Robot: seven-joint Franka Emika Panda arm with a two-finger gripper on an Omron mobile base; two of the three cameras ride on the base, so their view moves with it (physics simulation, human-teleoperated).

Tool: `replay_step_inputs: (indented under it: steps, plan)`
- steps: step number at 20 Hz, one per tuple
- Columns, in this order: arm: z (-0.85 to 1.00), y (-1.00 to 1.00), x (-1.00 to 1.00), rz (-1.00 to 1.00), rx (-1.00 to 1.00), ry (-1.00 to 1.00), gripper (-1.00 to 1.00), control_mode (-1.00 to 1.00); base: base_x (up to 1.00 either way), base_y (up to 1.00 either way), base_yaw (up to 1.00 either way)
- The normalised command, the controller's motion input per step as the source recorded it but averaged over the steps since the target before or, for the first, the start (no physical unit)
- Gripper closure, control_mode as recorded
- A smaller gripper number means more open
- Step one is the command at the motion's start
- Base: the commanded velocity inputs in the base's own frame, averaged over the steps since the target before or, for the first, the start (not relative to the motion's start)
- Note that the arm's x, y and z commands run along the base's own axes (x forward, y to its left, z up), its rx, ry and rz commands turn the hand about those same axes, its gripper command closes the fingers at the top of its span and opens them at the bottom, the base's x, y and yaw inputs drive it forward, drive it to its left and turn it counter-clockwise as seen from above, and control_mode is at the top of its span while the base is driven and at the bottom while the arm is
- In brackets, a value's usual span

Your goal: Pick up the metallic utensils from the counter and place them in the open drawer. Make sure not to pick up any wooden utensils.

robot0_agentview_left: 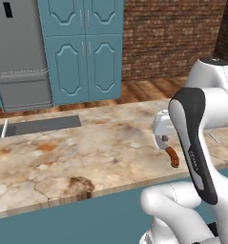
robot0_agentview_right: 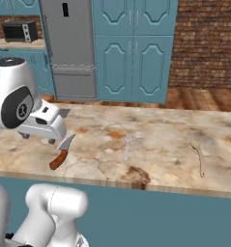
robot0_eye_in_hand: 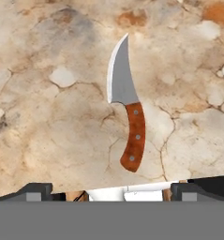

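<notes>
I see the gripper hovering over the knife on the counter, jaws spread wide. A silver fork lies nearby

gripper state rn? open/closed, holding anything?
Gripper: jaws open wide, holding nothing, hovering above the knife that lies on the counter.

The white arm rises from the base, elbow bent high, forearm reaching forward and low. The wrist turns the hand downward. The gripper hangs in the air with its jaws spread wide, dark fingertips far apart at either side, nothing held between them.
</notes>
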Motion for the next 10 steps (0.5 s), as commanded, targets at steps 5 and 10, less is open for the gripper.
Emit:
replay_step_inputs:
  steps: [5, 10]
  plan:
    - [-0.19, -0.03, 0.00, 0.00, 0.00, 0.00, -1.00, -1.00, 0.00, 0.00, 0.00]
    - [-0.29, -0.04, 0.00, 0.00, 0.00, 0.02, -1.00, -1.00, 0.00, 0.00, 0.00]
